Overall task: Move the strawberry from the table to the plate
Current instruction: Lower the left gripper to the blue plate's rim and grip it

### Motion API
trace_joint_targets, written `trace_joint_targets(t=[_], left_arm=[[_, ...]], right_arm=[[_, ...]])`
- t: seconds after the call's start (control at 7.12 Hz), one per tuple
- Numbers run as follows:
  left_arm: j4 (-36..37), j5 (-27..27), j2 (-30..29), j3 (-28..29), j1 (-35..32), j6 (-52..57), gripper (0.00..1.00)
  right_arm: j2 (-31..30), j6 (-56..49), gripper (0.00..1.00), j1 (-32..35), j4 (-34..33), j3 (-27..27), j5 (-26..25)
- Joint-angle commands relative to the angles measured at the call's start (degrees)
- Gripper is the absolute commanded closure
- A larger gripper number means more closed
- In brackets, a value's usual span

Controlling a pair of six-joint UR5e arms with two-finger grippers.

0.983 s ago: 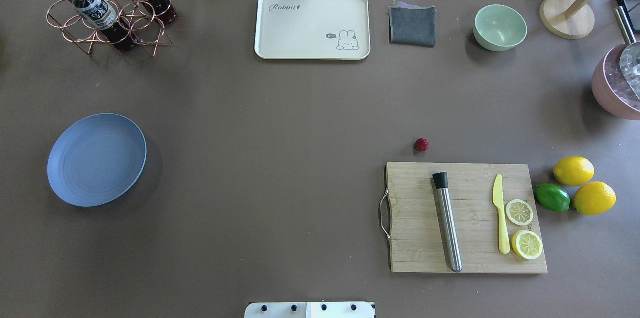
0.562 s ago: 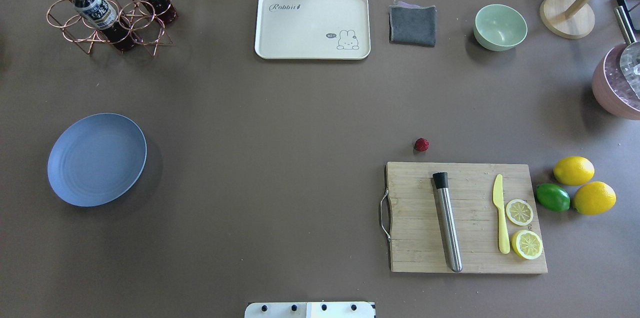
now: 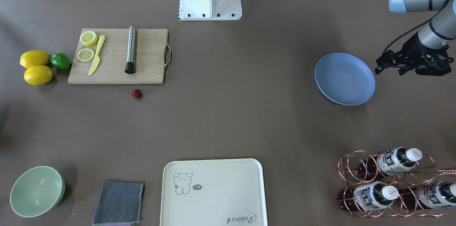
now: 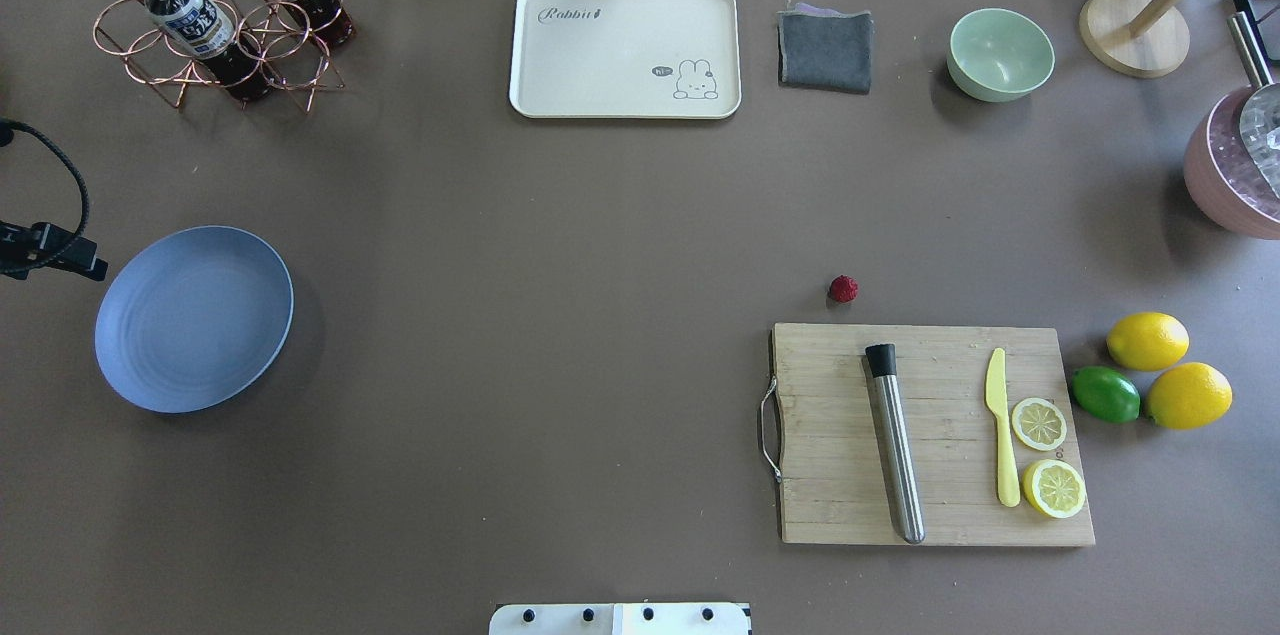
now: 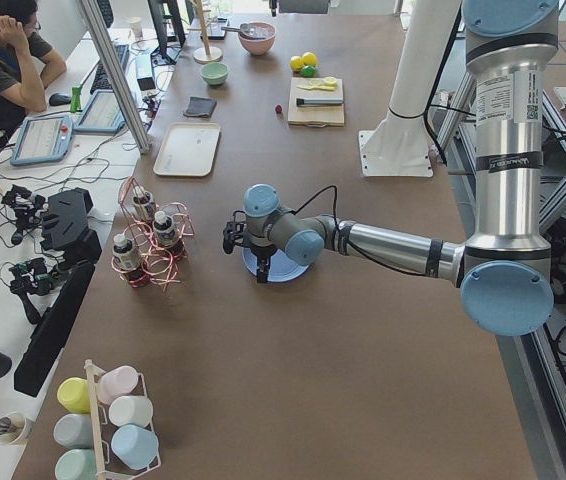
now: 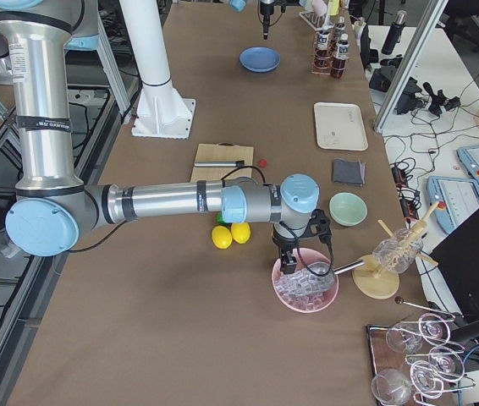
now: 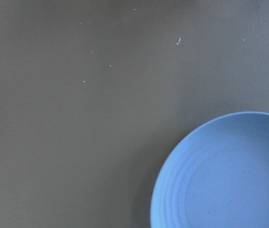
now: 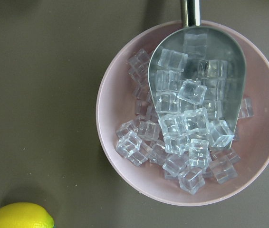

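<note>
The strawberry (image 4: pixel 843 289) is a small dark red berry lying on the brown table (image 4: pixel 560 235), just beyond the far edge of the cutting board. The light-blue plate (image 4: pixel 194 318) sits empty far off on the left side. My left gripper (image 4: pixel 85 262) hovers right beside the plate's left rim, far from the berry; it is open. Its wrist view shows only part of the plate (image 7: pixel 229 175) and bare table. My right gripper (image 6: pixel 290 264) hangs over a pink bowl of ice (image 8: pixel 191 114), and it is open.
A wooden cutting board (image 4: pixel 930 433) carries a steel muddler, a yellow knife and lemon slices. Lemons (image 4: pixel 1147 341) and a lime lie to its right. At the back stand a cream tray (image 4: pixel 625 50), grey cloth (image 4: pixel 826 50), green bowl (image 4: pixel 1000 54) and bottle rack (image 4: pixel 215 25).
My left gripper and its cable have come into the overhead view at the left edge, next to the plate. The strawberry and plate have not moved.
</note>
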Motion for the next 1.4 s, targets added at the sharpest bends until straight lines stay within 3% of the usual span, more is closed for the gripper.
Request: trace_joint_targets(t=[0.0,0.42,0.98,1.12,1.26], left_arm=[[-3.7,3.0,-0.3,2.5,4.6,-1.2,0.1],[-6.5,4.6,-0.4,5.2,5.8,-1.1,0.14],[-6.8,4.6,-1.9,7.3,6.1,-1.0,0.28],[-6.8,4.6,-2.1,7.5,6.1,-1.1,0.32],[-6.8,4.6,-2.2,7.8,6.2,-1.1,0.46]], right_arm=[[-0.1,0.0,0.0,-0.2,0.0,-0.1,0.0],[-0.2,0.0,0.0,-0.2,0.0,0.0,0.0],[-0.2,0.1,0.0,-0.2,0.0,1.4,-0.2],[-0.1,0.0,0.0,-0.2,0.0,1.4,-0.3],[0.0,0.1,0.0,-0.2,0.0,1.4,-0.3]])
